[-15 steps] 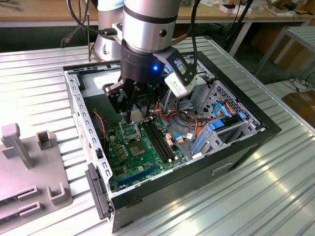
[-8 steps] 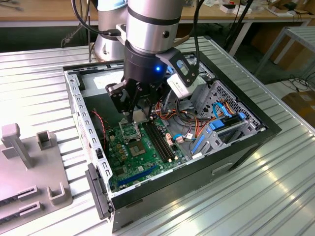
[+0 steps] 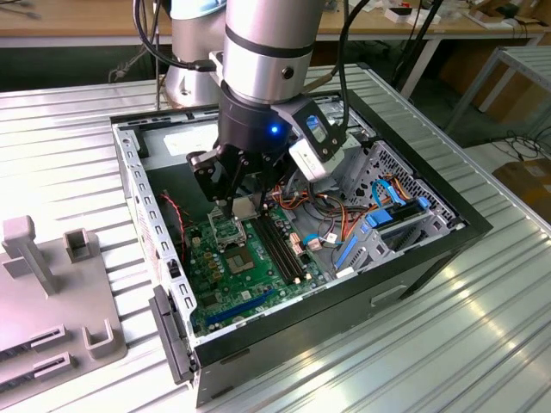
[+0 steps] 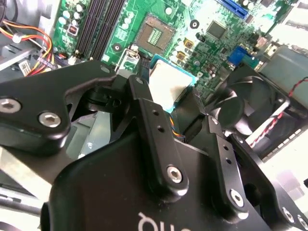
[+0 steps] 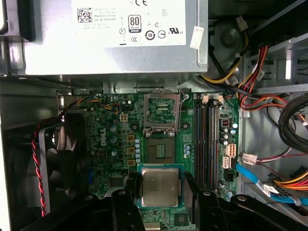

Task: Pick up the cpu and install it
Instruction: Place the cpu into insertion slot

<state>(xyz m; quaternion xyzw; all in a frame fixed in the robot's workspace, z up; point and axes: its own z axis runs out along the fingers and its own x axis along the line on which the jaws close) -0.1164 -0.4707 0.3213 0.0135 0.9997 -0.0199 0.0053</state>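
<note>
1. Gripping the cpu (image 5: pixel 160 186) by two opposite edges, the gripper (image 5: pixel 161 195) is clamped on it. One finger (image 5: pixel 127 209) presses each side, and the pale metal face is turned up toward the wrist.
2. The chip hangs between the fingertips inside the open computer case (image 3: pixel 430 245). Judging from the exterior view, it is clear of the motherboard (image 5: pixel 108 144) underneath and not seated anywhere.
3. The socket (image 5: pixel 160 148) lies just beyond the fingertips and lower than them. Its hinged frame (image 5: pixel 162 109) is flipped open farther out from the hand, so the cpu is near the socket but not yet over it.
4. Main risk, as I judge it, is a skewed or offset placement. If the chip meets the socket rotated or shifted, its corners would ride on the socket wall and the contacts beneath could be bent.
5. The grip is only on thin edges. A knock against the raised frame could tip the chip or slide it out from between the fingers onto the board.
6. The fingers are about as wide as the chip, so on the way down they could foul parts close to the socket. The memory slots (image 5: pixel 207 139) run alongside one finger.
7. The loose cables (image 5: pixel 269 96) lie off to the same side as the slots. They sit well apart from the fingertips, so they look a smaller worry.
8. Pressing down before the chip sits flat would load one corner and could damage the socket.
</note>
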